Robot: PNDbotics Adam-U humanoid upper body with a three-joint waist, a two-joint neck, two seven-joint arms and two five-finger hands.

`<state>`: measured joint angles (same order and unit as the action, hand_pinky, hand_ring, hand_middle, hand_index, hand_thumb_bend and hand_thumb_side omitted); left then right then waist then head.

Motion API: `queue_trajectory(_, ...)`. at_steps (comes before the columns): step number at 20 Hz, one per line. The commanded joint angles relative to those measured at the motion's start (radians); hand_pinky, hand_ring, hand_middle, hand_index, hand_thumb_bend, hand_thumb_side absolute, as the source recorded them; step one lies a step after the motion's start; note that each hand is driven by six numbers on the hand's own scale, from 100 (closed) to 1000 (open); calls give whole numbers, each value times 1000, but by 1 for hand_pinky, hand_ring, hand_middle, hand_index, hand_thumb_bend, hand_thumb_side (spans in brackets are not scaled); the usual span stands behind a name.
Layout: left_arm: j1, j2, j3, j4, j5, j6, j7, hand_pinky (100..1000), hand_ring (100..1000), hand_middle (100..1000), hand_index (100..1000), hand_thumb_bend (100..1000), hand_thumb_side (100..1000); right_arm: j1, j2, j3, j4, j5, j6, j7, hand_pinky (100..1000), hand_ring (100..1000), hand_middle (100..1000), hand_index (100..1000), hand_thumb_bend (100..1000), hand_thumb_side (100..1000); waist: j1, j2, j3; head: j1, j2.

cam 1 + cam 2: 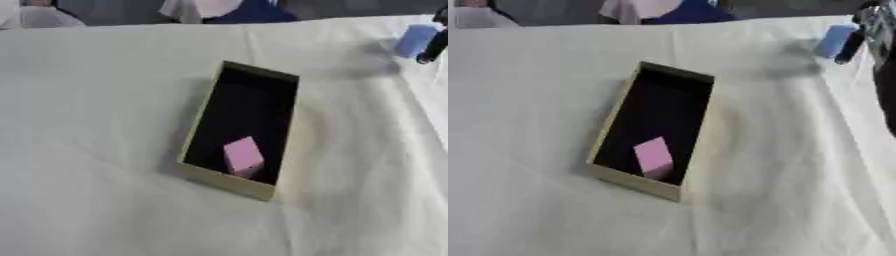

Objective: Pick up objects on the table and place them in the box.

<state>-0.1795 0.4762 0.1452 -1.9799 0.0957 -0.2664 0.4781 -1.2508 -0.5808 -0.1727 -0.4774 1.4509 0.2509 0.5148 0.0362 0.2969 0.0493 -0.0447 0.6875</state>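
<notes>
Robot hand cut off, blurred, touching blue block.

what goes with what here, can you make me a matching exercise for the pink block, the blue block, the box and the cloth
Things:
1. small pink block
2. light blue block
3. tan rectangular box with dark inside
4. cream cloth over the table

Places or states:
A. lies under everything, wrinkled
B. at the far right, beside the robot's right hand
C. stands open near the middle of the table
D. inside the box, at its near end

Pairs: 1-D, 2-B, 3-C, 4-A
</notes>
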Motion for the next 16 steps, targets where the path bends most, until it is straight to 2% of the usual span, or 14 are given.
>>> queue_trajectory(1, -12, 22, 3, -20, -3, -1, -4, 707, 750, 746, 882, 258, 758, -30, -28, -13, -14, 0, 10, -20, 957, 971, 911, 1000, 238, 100, 2, -15, 3, -4, -14)
queue_trajectory(9, -15, 21, 3, -20, -3, -1, -5, 706, 749, 746, 882, 253, 761, -33, -16, -43, -62, 8, 41, -52, 955, 964, 909, 1000, 183, 100, 0, -4, 10, -5, -23)
queue_trajectory(16, -19, 21, 1, -20, -4, -2, -7, 705, 749, 746, 882, 250, 763, -46, -13, -62, -51, 54, 86, -12, 954, 972, 917, 1000, 202, 100, -1, 6, 18, -7, -33)
